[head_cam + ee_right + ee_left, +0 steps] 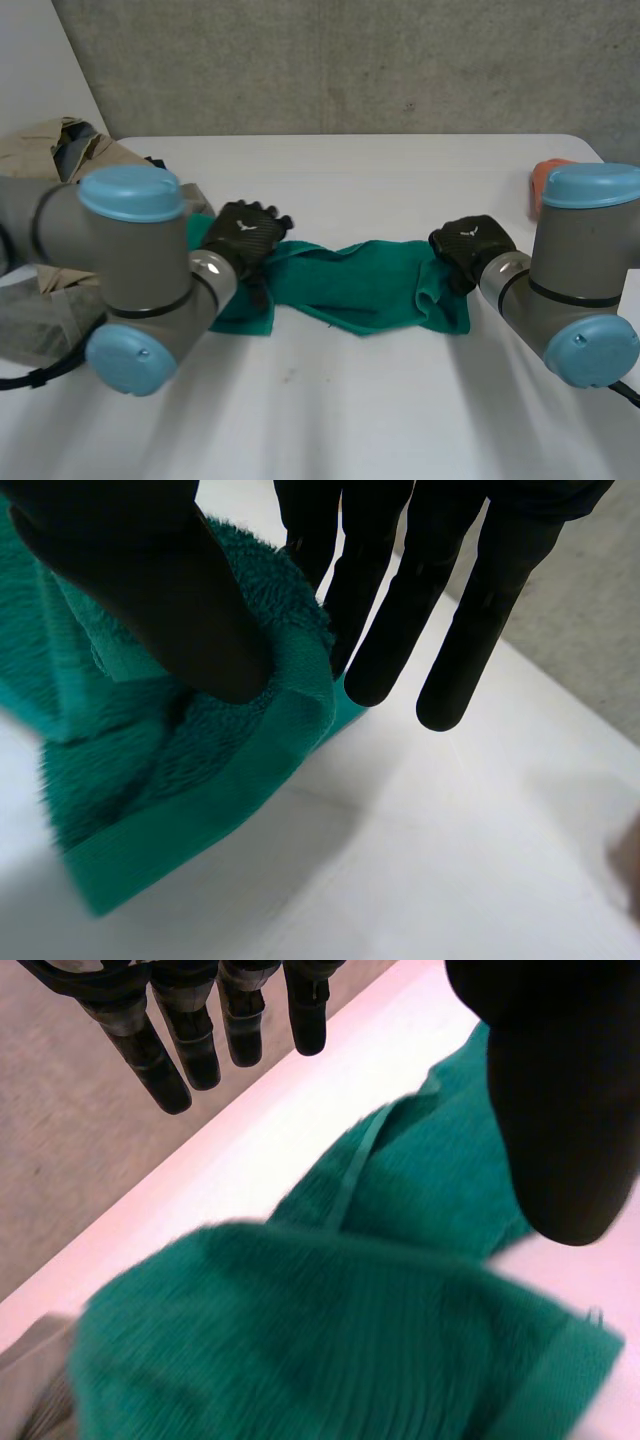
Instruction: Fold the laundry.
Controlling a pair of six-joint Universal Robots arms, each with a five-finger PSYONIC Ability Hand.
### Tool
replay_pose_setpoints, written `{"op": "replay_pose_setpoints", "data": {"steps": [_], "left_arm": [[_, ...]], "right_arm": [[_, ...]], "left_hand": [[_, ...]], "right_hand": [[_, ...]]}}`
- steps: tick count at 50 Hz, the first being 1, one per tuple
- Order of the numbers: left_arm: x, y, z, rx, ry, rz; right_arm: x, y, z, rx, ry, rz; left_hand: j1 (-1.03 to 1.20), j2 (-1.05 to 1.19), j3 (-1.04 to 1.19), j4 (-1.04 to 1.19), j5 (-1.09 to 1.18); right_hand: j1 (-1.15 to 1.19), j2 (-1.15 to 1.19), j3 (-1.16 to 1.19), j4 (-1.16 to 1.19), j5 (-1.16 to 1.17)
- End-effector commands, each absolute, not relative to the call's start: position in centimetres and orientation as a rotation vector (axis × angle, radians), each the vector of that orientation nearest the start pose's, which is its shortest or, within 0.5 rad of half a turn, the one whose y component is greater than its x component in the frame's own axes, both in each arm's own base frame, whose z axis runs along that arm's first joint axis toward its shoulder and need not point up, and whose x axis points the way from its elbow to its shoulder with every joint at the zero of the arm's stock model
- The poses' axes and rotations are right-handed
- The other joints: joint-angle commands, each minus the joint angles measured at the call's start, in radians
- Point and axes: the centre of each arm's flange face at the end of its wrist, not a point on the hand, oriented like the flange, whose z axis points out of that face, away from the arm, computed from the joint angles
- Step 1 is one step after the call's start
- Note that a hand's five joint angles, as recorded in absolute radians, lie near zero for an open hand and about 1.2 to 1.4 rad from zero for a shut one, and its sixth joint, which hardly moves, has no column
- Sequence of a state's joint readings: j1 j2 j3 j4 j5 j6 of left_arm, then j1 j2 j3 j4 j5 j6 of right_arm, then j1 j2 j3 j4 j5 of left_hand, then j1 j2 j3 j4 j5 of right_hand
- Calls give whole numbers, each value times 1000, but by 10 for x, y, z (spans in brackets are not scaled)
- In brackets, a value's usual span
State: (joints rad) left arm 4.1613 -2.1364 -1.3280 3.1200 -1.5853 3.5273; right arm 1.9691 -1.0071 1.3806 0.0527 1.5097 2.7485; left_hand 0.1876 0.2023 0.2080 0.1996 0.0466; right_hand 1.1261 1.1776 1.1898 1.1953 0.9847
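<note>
At towel (370, 285) ends, left robot hand (245, 238) hangs released, right robot hand (470, 245) pinches edge.

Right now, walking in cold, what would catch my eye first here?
A green towel lies bunched across the middle of the white table, stretched between two black hands. The left hand is open over its left end, and the right hand pinches its right end. A heap of clothes sits at the far left.
</note>
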Motion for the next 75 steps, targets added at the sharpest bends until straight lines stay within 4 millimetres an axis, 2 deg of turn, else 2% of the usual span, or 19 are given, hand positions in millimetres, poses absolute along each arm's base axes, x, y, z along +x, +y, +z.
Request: {"op": "replay_pose_setpoints", "data": {"steps": [1,12,16,18,23,25,29,32,35,40,44,47,51,59,67,68,69,70,75], "left_arm": [[-287,-274,175,1176,2306,-1776],[-282,-301,134,1154,2323,-1646],[-285,-310,125,1137,2303,-1656],[-286,-316,124,1113,2287,-1678],[-282,-325,153,980,2217,-1816],[-283,-325,176,912,2182,-1935],[-290,-323,212,870,2124,-2128],[-296,-322,228,890,2107,-2207],[-301,-320,235,934,2099,-2230],[-307,-314,252,985,2139,-2229],[-309,-303,269,996,2170,-2258],[-310,-295,277,1023,2192,-2280],[-312,-278,286,1114,2203,-2321],[-307,-243,303,1301,2162,-2404],[-304,-228,303,1400,2104,-2458],[-303,-229,303,1396,2098,-2461],[-302,-230,303,1392,2093,-2463],[-300,-235,302,1378,2086,-2462],[-297,-252,297,1344,2074,-2453]], "right_arm": [[273,-283,156,-1133,2375,-1578],[273,-281,154,-1177,2374,-1577],[272,-281,154,-1178,2373,-1568],[272,-280,154,-1183,2376,-1558],[268,-268,158,-1300,2377,-1467],[262,-257,163,-1456,2337,-1392],[257,-217,164,-1895,2027,-1160],[258,-203,165,-2077,1841,-1093],[262,-212,171,-2089,1857,-1177],[269,-254,195,-1684,2114,-1522],[269,-275,237,-1307,2138,-1739],[267,-285,253,-1160,2137,-1767],[271,-305,249,-1049,2161,-1696],[309,-348,222,-1164,2103,-1596],[362,-334,153,-1281,1932,-1332],[365,-335,148,-1288,1930,-1343],[367,-338,145,-1289,1928,-1369],[370,-349,144,-1273,1927,-1457],[369,-383,162,-1131,1911,-1758]], "left_hand": [[-13,-28,-33,-25,-47],[149,134,128,137,115],[529,515,509,517,496],[1098,1084,1078,1086,1065],[1209,1194,1188,1197,1175],[1209,1194,1188,1197,1175],[1209,1194,1188,1197,1175],[1209,1194,1188,1197,1175],[1209,1194,1188,1197,1175],[1209,1194,1188,1197,1175],[1209,1194,1188,1197,1175],[1209,1194,1188,1197,1175],[1209,1194,1188,1197,1175],[1209,1194,1188,1197,1175],[1209,1194,1188,1197,1175],[1209,1194,1188,1197,1175],[1209,1194,1188,1197,1175],[1209,1194,1188,1197,1175],[1209,1194,1188,1197,1175]], "right_hand": [[270,219,206,201,237],[270,219,206,201,237],[270,219,206,201,237],[270,219,206,201,237],[270,219,206,201,237],[270,219,206,201,237],[270,219,206,201,237],[217,166,154,148,184],[-404,-455,-468,-473,-437],[-757,-808,-820,-826,-790],[-793,-844,-857,-862,-826],[-857,-909,-921,-927,-891],[-952,-1003,-1015,-1021,-985],[-952,-1003,-1015,-1021,-985],[-952,-1003,-1015,-1021,-985],[-848,-899,-911,-917,-881],[-517,-569,-581,-587,-551],[236,184,172,166,203],[270,219,206,201,237]]}}
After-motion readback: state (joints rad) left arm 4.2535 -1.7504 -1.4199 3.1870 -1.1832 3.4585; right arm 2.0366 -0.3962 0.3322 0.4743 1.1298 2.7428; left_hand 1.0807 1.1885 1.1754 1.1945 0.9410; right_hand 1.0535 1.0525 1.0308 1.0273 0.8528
